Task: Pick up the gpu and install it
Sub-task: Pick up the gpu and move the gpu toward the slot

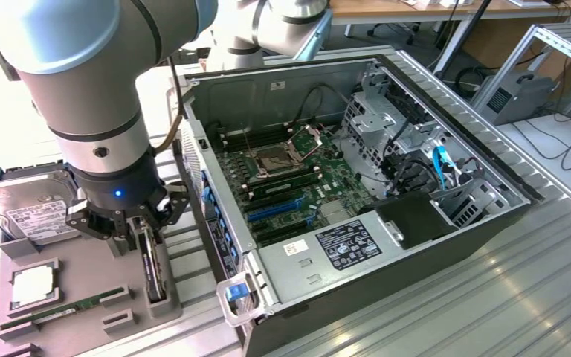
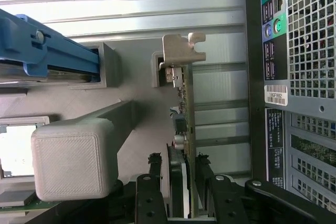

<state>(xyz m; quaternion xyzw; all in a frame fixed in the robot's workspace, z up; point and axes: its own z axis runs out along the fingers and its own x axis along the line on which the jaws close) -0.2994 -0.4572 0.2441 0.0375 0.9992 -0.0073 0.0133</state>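
Biggest thing I see is the open computer case, lying on its side with the motherboard exposed. The arm comes down beside the case, on the exterior view's left. Under it, just beside the case, is the grey parts tray. The hard drive sits in the tray, well away from the case.

The gpu is not installed. It stands on edge in the tray slot nearest the case and runs alongside the case wall. In the wrist view its silver bracket is at the end away from the gripper.

The gripper is about half open, one finger on each side of the card. Both fingers are against the card, so it is gripped.

The RAM stick and the CPU lie farther from the case than the gpu.
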